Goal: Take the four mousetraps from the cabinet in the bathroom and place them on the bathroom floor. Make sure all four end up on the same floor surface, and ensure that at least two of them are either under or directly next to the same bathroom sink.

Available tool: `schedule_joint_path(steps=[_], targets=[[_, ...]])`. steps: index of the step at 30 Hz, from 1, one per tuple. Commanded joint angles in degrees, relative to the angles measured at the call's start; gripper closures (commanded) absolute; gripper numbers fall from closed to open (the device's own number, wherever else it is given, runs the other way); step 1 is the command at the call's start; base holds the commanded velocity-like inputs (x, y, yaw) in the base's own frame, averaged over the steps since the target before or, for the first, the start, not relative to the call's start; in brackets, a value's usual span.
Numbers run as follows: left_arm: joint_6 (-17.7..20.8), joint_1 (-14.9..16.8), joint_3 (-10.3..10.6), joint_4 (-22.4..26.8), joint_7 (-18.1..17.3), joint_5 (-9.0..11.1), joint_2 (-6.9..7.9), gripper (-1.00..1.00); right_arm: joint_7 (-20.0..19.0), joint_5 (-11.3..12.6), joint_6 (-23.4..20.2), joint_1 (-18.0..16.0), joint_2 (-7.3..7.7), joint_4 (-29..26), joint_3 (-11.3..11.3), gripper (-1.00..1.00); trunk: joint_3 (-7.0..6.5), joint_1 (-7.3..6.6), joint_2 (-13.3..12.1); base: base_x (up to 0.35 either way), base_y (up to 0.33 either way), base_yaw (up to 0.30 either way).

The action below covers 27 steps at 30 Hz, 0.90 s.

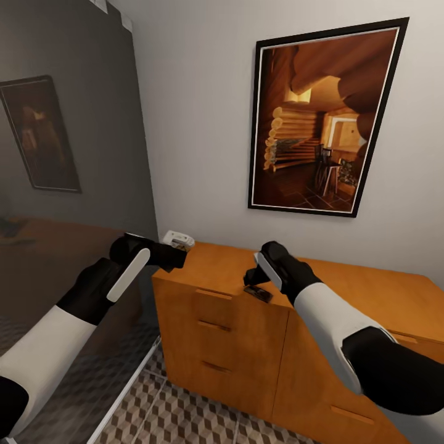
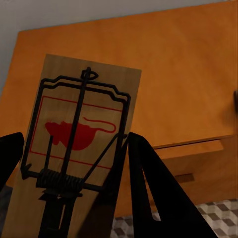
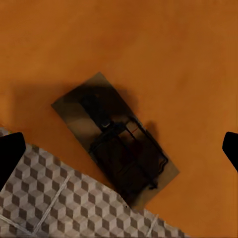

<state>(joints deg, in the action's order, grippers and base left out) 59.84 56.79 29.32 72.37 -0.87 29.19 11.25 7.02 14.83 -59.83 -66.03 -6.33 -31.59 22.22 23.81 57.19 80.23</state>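
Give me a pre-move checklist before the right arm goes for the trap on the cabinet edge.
1. Left gripper load: ok. A mousetrap sits between its fingers, held in the air in front of the cabinet.
2. Right gripper free: ok. Fingertips wide apart in the right wrist view, nothing between them.
3. Target trap position: ok. It lies flat on the cabinet top, right at the front edge.
4. Alignment: ok. The trap is roughly centred between the right fingertips.
5. Edge risk: not ok. The trap reaches the lip, so a nudge might push it off onto the bathroom floor.
6. Other two traps: cannot tell.
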Motion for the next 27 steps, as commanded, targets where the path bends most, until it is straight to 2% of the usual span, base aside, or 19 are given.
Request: schedule_joint_path(steps=[1,5,7,8,10,27], targets=[[0.2,0.1,0.1,0.1,-0.1,-0.3,0.02,1.0,-0.2,0.6,-0.2,-0.1,0.08,0.0,1.0,-1.0,0.07,0.0,0.0,0.0,0.0,0.0],[0.2,0.1,0.1,0.0,-0.1,-0.3,-0.1,1.0,-4.9,0.2,-0.2,-0.1,0.34,-0.1,4.1,-1.0,0.07,0.0,0.0,0.0,0.0,0.0],[0.2,0.1,0.1,0.0,-0.1,-0.3,-0.13,1.0,-5.8,0.1,-0.2,-0.1,0.41,-0.1,5.0,-1.0,0.07,0.0,0.0,0.0,0.0,0.0],[0.2,0.1,0.1,0.0,-0.1,-0.3,-0.13,1.0,-6.8,-0.1,-0.2,-0.1,0.52,-0.1,6.5,-1.0,0.07,0.0,0.0,0.0,0.0,0.0],[0.2,0.1,0.1,0.0,-0.1,-0.3,-0.15,1.0,-7.2,-0.1,-0.2,-0.1,0.65,-0.1,7.0,-1.0,0.07,0.0,0.0,0.0,0.0,0.0],[0.2,0.1,0.4,-0.3,-0.2,-0.3,-0.24,1.0,-7.9,-0.1,-0.2,-0.1,1.77,-0.6,7.7,-1.0,0.07,0.0,0.0,0.0,0.0,0.0]])
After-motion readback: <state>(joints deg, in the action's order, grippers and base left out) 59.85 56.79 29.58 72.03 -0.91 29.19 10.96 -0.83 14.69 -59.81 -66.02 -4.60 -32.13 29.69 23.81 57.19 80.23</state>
